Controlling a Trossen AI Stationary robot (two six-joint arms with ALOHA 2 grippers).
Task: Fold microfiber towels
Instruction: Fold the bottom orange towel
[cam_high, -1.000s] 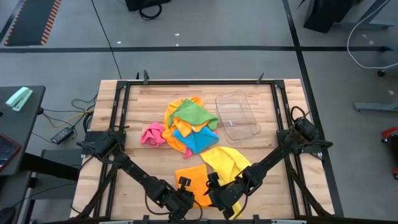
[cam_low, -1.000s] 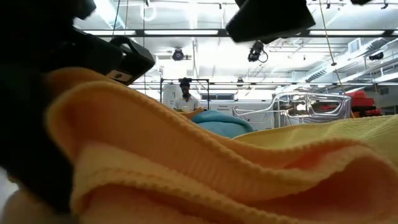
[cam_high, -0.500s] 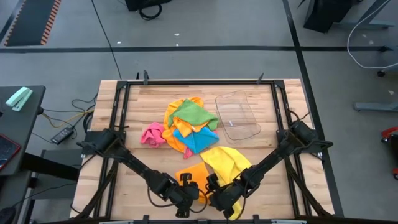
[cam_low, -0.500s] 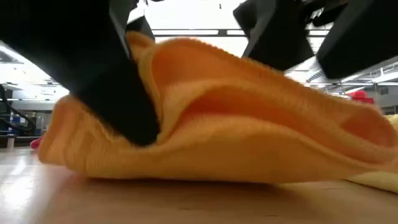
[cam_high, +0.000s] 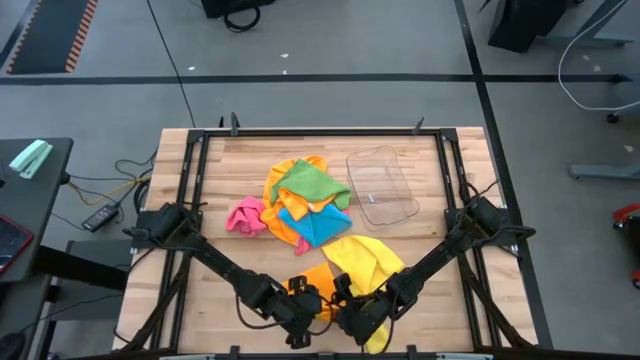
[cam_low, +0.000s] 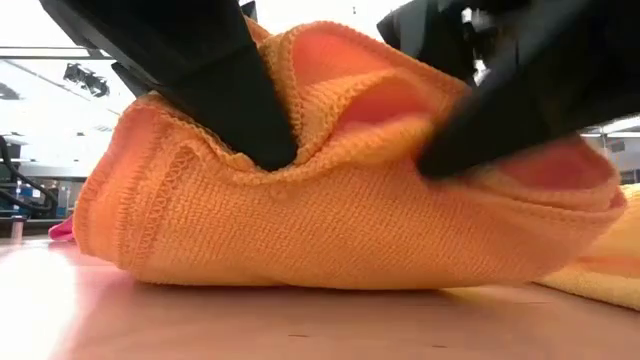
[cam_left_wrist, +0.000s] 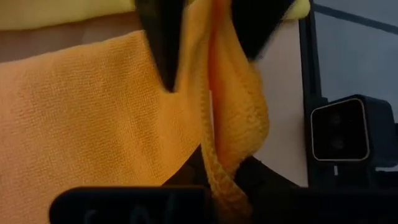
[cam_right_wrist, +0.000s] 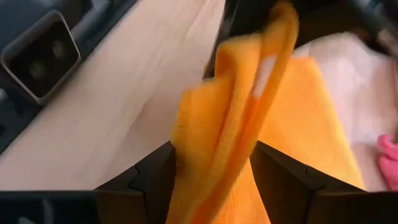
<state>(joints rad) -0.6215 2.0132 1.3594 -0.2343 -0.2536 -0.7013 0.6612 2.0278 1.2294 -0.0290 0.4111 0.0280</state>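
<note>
An orange microfiber towel (cam_high: 318, 276) lies near the table's front edge, its near part bunched up into a raised fold (cam_low: 330, 200). My left gripper (cam_high: 303, 301) is shut on that fold. My right gripper (cam_high: 346, 306) is open and stands just to its right, one finger on either side of the same fold (cam_right_wrist: 217, 124). A yellow towel (cam_high: 367, 262) lies flat beside it to the right. Farther back, green (cam_high: 310, 183), blue (cam_high: 316, 226), orange and pink (cam_high: 245, 216) towels lie in a heap. My left gripper pinches the hemmed edge of the orange towel's raised fold (cam_left_wrist: 214, 163) between its two fingers, slanting down from the table's left; several layers show there. The fold stands up off the table while the rest of the towel (cam_left_wrist: 81, 112) lies on the wood. My right gripper has the same fold (cam_right_wrist: 214, 143) between its wide-set fingers (cam_right_wrist: 155, 180), slanting down from the right. The cloth fills the gap and lies against both inner sides.
A clear plastic tray (cam_high: 383, 186) stands at the back right of the heap. A black metal frame (cam_high: 300, 132) runs around the table. The low camera's housing (cam_left_wrist: 339, 130) sits at the front edge just beside both grippers. Bare wood shows at the front left.
My left gripper has risen and gone a little toward the table's right and far side, rolling as it went, and has drawn the orange towel's near edge up into a bunched fold; the towel's far part stayed flat. My right gripper has sunk onto that fold.
</note>
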